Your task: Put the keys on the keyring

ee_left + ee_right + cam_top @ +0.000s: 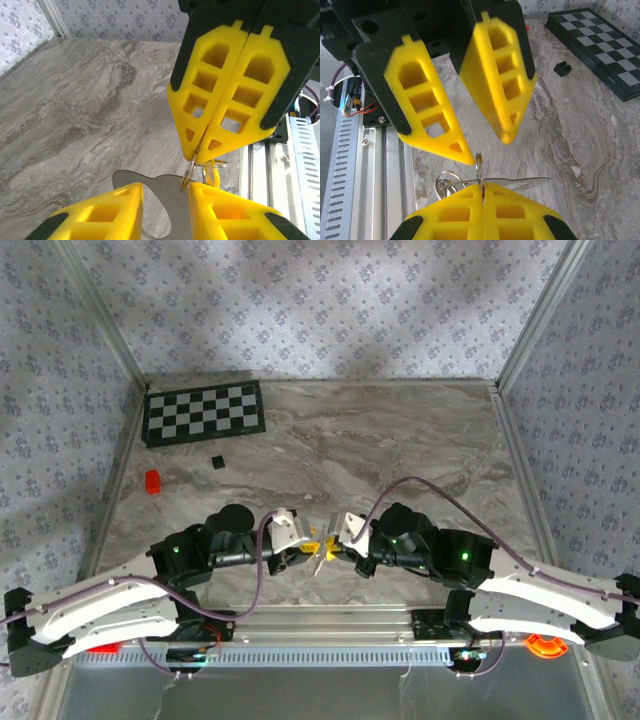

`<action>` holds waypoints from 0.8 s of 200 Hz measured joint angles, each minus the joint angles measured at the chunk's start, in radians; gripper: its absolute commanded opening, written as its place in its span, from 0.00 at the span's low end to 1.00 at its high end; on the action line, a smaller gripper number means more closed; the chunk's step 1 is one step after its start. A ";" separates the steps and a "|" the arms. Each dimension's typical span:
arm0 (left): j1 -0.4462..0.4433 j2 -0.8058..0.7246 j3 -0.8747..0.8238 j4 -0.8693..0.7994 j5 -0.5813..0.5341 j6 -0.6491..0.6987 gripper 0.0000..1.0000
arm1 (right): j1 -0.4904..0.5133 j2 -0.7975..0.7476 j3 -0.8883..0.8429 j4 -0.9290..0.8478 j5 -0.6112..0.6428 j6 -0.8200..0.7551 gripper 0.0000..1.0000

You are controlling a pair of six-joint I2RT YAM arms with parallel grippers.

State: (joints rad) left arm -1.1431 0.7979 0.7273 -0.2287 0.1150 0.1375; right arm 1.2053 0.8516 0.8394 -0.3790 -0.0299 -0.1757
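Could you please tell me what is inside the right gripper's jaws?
The right gripper has its jaws shut on the keyring, seen edge-on past the tips, with a silver key beside it. The stretch of ring pinched between the jaws is covered.

**Camera set-up: three views**

Top external: fixed high behind the robot, tilted down and forward. It is distant and takes in the whole marble table [420,440] up to the back wall [330,300].

Left wrist: mounted on the arm, very close. It looks along the left gripper [166,192] at frame bottom and faces the right gripper [200,150].

Right wrist: same arrangement reversed, facing the left gripper, with the chessboard [600,45] beyond at upper right.

Shared: both wrist views meet at the keyring [190,172] between the fingertips. The top view covers that spot at centre, near the table's near edge.
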 measured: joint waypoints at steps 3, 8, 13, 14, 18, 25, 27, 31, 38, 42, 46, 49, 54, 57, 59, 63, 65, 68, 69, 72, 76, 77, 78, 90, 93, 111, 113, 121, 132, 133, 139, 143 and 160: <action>0.000 0.003 0.000 0.000 0.000 0.000 0.26 | 0.002 0.001 0.000 0.000 0.000 -0.001 0.00; 0.003 0.008 0.000 0.000 0.000 0.000 0.24 | 0.004 0.003 0.001 0.000 0.000 -0.002 0.00; 0.003 0.011 0.000 0.000 0.000 0.000 0.23 | 0.006 0.005 0.001 0.000 0.001 -0.002 0.00; 0.003 0.013 0.000 0.000 0.000 0.000 0.23 | 0.006 0.005 0.001 0.000 0.001 -0.002 0.00; 0.003 0.016 0.001 0.000 0.001 0.000 0.22 | 0.009 0.007 0.001 0.000 0.002 -0.002 0.00; 0.003 0.018 0.001 0.000 0.001 0.000 0.20 | 0.012 0.009 0.001 -0.001 0.006 -0.002 0.00; 0.003 0.019 0.001 0.000 0.002 0.000 0.19 | 0.013 0.009 0.001 -0.002 0.007 -0.002 0.00; 0.003 0.020 0.001 0.000 0.002 0.000 0.18 | 0.014 0.010 0.001 -0.002 0.009 -0.003 0.00; 0.003 0.021 0.001 0.000 0.004 -0.001 0.15 | 0.016 0.013 0.001 -0.003 0.013 -0.005 0.00; 0.003 0.022 0.001 -0.001 0.004 -0.006 0.14 | 0.018 0.014 0.001 -0.003 0.016 -0.006 0.00; 0.003 0.022 0.001 -0.001 0.004 -0.003 0.13 | 0.019 0.016 0.001 -0.003 0.017 -0.006 0.00; 0.003 0.022 0.001 -0.001 0.004 -0.006 0.12 | 0.019 0.017 0.001 -0.003 0.019 -0.006 0.00; 0.003 0.022 0.001 -0.001 0.005 -0.008 0.10 | 0.021 0.019 0.002 -0.003 0.021 -0.007 0.00; 0.003 0.022 0.001 -0.001 0.005 -0.005 0.10 | 0.022 0.021 0.002 -0.003 0.024 -0.008 0.00; 0.003 0.023 0.001 -0.001 0.005 -0.006 0.09 | 0.022 0.022 0.002 -0.003 0.025 -0.009 0.00; 0.003 0.023 0.001 -0.002 0.005 -0.006 0.09 | 0.023 0.024 0.003 -0.003 0.026 -0.009 0.00; 0.003 0.023 0.001 -0.002 0.005 -0.006 0.08 | 0.023 0.025 0.004 -0.003 0.027 -0.009 0.00; 0.003 0.023 0.001 -0.003 0.005 -0.007 0.08 | 0.023 0.026 0.005 -0.003 0.028 -0.010 0.00; 0.003 0.023 0.001 -0.003 0.005 -0.007 0.08 | 0.023 0.027 0.005 -0.004 0.028 -0.009 0.00; 0.003 0.023 0.001 -0.004 0.005 -0.007 0.07 | 0.024 0.028 0.006 -0.004 0.028 -0.010 0.00; 0.004 0.023 0.001 -0.005 0.005 -0.007 0.07 | 0.024 0.029 0.007 -0.004 0.029 -0.010 0.00; 0.004 0.023 0.001 -0.005 0.005 -0.007 0.06 | 0.024 0.030 0.007 -0.005 0.031 -0.010 0.00; 0.004 0.023 0.001 -0.005 0.005 -0.007 0.06 | 0.024 0.030 0.007 -0.005 0.031 -0.010 0.00; 0.004 0.023 0.001 -0.006 0.008 -0.006 0.04 | 0.025 0.031 0.009 -0.007 0.035 -0.010 0.00; 0.004 0.023 0.001 -0.007 0.009 -0.008 0.03 | 0.025 0.031 0.009 -0.007 0.036 -0.010 0.00; 0.005 0.022 0.001 -0.008 0.015 -0.007 0.00 | 0.026 0.031 0.009 -0.008 0.040 -0.010 0.00; 0.005 0.022 0.001 -0.008 0.015 -0.008 0.00 | 0.026 0.031 0.009 -0.009 0.041 -0.010 0.00; 0.006 0.021 0.001 -0.008 0.019 -0.007 0.00 | 0.027 0.030 0.009 -0.010 0.042 -0.010 0.00; 0.009 0.018 0.000 -0.008 0.027 -0.007 0.00 | 0.028 0.028 0.009 -0.010 0.043 -0.010 0.00; 0.009 0.018 0.000 -0.008 0.028 -0.007 0.00 | 0.028 0.028 0.009 -0.010 0.043 -0.010 0.00; 0.009 0.014 -0.002 -0.007 0.031 -0.007 0.00 | 0.028 0.026 0.009 -0.010 0.043 -0.010 0.00; 0.009 0.011 -0.003 -0.007 0.035 -0.007 0.00 | 0.028 0.025 0.009 -0.010 0.045 -0.010 0.00; 0.009 -0.003 -0.012 -0.006 0.053 -0.007 0.00 | 0.030 0.022 0.009 -0.010 0.045 -0.010 0.00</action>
State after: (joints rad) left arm -1.1339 0.7948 0.7155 -0.2348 0.1677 0.1303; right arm 1.2350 0.8734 0.8482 -0.3885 0.0154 -0.1852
